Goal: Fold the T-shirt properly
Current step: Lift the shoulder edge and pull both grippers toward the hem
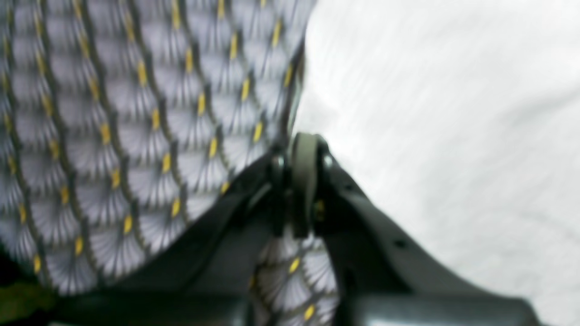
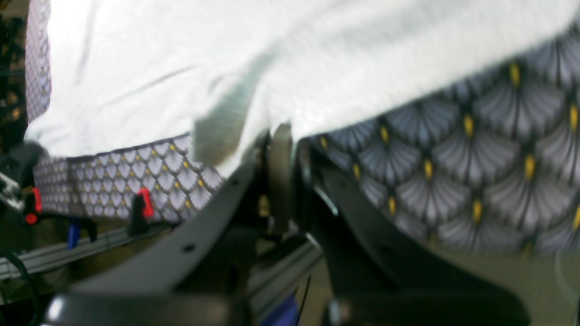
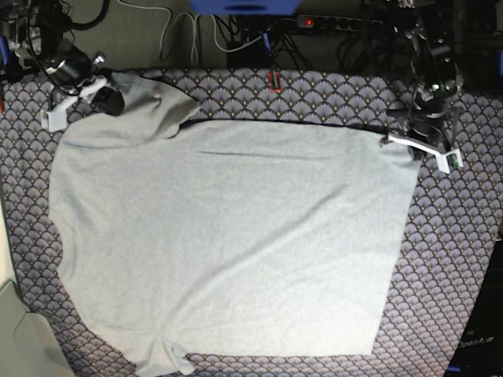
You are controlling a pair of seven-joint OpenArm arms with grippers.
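Note:
The light grey T-shirt (image 3: 228, 236) lies spread out, plain side up, on the fan-patterned tablecloth (image 3: 448, 259), its far corners held up by my grippers. My left gripper (image 3: 391, 141) is at the shirt's far right corner; in the left wrist view its jaws (image 1: 302, 140) are shut at the edge of the shirt (image 1: 453, 113). My right gripper (image 3: 118, 100) is at the shirt's far left corner, where the cloth is bunched and folded over. In the right wrist view its jaws (image 2: 281, 131) are shut at the edge of the shirt (image 2: 181, 68), beside a ribbed hem (image 2: 222, 131).
Red-handled clamps (image 2: 145, 203) hold the tablecloth (image 2: 453, 172) to the table's edge rail. Cables and a power strip (image 3: 330, 22) lie behind the table. A grey panel (image 3: 23, 338) sits at the front left corner.

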